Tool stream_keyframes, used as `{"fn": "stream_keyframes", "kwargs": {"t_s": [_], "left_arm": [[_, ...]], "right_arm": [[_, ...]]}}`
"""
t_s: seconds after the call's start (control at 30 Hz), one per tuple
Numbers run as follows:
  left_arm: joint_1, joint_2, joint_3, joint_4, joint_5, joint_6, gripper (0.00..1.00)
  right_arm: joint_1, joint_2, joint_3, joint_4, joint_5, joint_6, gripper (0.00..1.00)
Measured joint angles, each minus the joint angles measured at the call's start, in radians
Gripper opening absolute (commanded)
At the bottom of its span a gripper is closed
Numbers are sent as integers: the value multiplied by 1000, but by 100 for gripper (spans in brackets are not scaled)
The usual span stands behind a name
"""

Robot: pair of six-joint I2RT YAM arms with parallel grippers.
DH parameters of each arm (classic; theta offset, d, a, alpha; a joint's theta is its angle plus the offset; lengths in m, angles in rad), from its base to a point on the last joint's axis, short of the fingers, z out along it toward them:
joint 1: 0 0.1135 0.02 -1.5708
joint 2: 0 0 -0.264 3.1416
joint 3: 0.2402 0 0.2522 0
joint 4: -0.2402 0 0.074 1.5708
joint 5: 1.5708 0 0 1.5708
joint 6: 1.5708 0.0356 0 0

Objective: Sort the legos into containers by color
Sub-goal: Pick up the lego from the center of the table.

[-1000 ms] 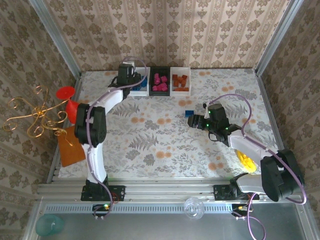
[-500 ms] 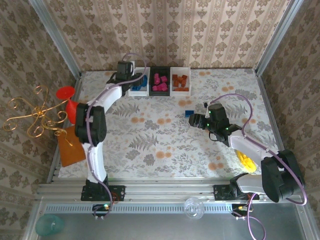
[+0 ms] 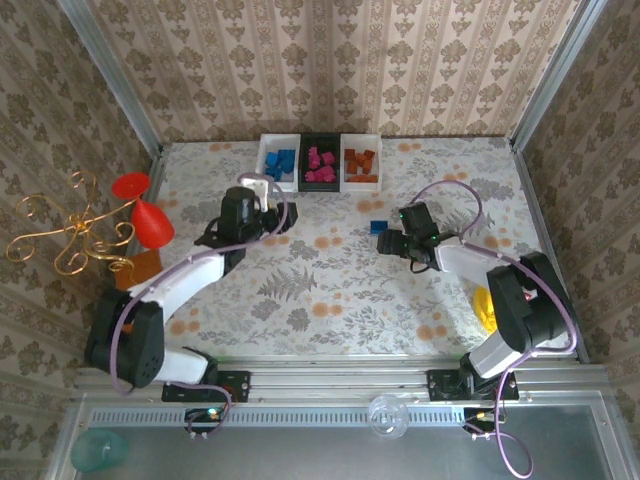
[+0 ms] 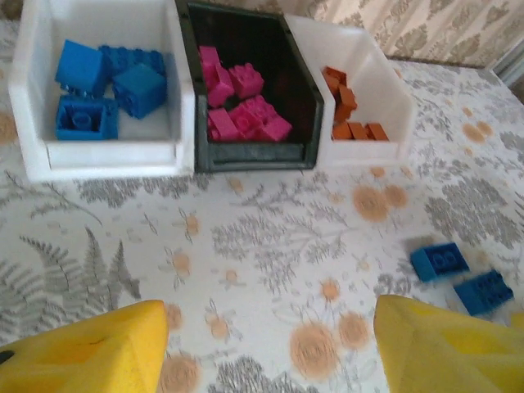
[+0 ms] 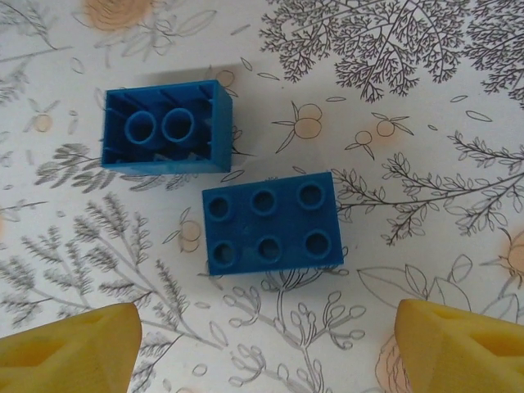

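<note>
Both spread open and empty, your left gripper [image 4: 270,348] is leaving the containers [image 4: 254,154] while your right gripper [image 5: 262,344] is nearing two blue legos [image 5: 270,223].

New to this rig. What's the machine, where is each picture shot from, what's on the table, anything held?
Two robot arms are bolted to the near table edge, each ending in a two-finger gripper. The wide picture is from a fixed overhead camera; the other two are from wrist cameras, so the yellow shapes at the bottom are fingers. On the floral table: the left white bin holds blue bricks, the black bin pink, the right white bin orange-brown. Two loose blue bricks lie by the right gripper, one upside down. It and the left gripper are open, holding nothing.
</note>
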Motion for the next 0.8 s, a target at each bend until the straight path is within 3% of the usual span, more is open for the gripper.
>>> {"fn": "stream_keyframes", "kwargs": {"t_s": [0.4, 0.8], "left_arm": [[-73, -93, -214, 59, 34, -58, 70], [-73, -127, -230, 78, 37, -58, 70]], "right_arm": [[10, 202, 198, -121, 89, -32, 74], [25, 258, 261, -170, 117, -84, 51]]}}
